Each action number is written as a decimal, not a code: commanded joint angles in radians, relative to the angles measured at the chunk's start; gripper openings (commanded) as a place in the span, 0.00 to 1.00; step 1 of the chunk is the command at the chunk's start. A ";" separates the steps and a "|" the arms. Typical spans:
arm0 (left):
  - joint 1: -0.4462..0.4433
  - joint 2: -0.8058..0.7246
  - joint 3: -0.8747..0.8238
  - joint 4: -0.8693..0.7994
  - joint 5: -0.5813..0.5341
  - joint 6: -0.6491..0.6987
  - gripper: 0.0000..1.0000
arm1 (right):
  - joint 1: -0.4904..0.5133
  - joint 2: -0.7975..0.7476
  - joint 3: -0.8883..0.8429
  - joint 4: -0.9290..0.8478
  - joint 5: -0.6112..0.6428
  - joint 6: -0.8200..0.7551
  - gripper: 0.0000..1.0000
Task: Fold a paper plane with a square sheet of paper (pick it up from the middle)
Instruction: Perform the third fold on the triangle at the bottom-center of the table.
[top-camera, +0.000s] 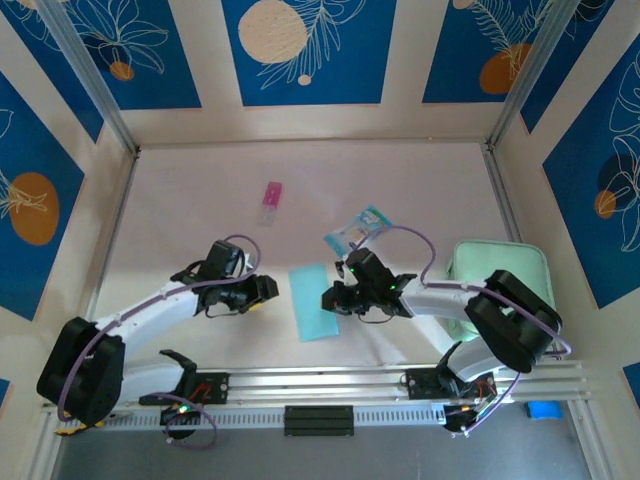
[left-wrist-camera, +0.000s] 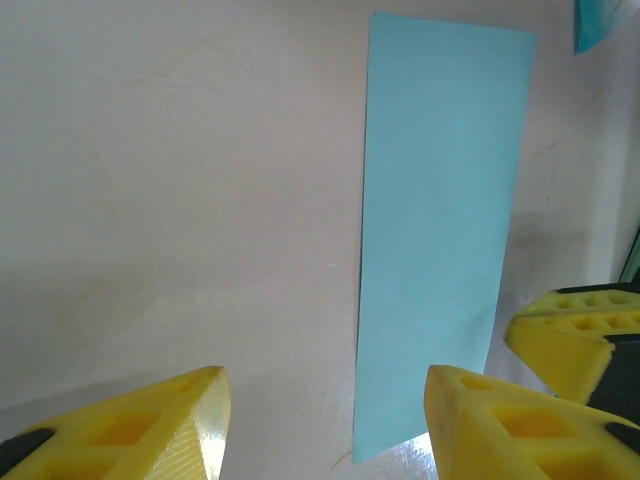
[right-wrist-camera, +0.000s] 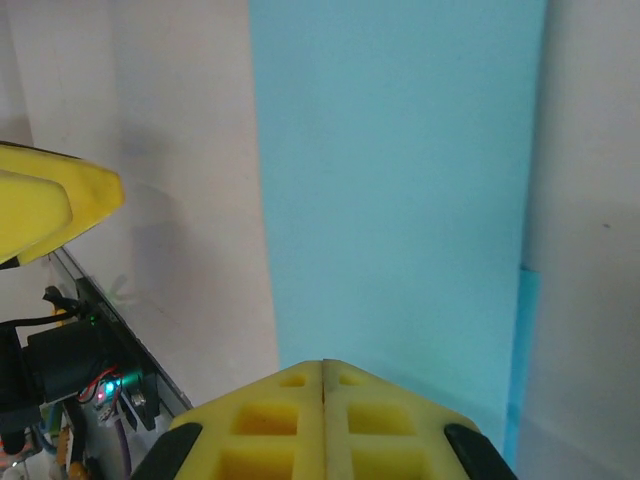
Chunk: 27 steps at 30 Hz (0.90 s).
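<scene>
The square sheet of paper (top-camera: 313, 302) lies flat on the table as a narrow light-blue rectangle, folded over on itself. In the right wrist view a thin strip of its lower layer (right-wrist-camera: 524, 350) peeks out along one long edge. My left gripper (top-camera: 268, 290) stands open just left of the sheet (left-wrist-camera: 440, 230), and its yellow fingers (left-wrist-camera: 470, 410) have nothing between them. My right gripper (top-camera: 328, 299) is shut, its tips (right-wrist-camera: 323, 362) pressed together over the sheet's right edge. No paper shows between them. The paper plane is not formed.
A teal-and-clear packet (top-camera: 358, 232) and a small pink packet (top-camera: 271, 196) lie farther back. A mint-green bin (top-camera: 500, 285) sits at the right under the right arm. A metal rail (top-camera: 320, 385) runs along the near edge.
</scene>
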 joint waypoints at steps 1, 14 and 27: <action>-0.012 0.016 -0.007 0.049 0.038 -0.015 0.54 | -0.006 0.055 0.014 0.058 -0.054 0.020 0.06; -0.026 0.073 -0.003 0.114 0.081 -0.026 0.56 | -0.075 0.150 -0.071 0.158 -0.127 0.052 0.06; -0.102 0.219 0.038 0.206 0.106 -0.053 0.45 | -0.078 0.184 -0.051 0.116 -0.118 0.095 0.07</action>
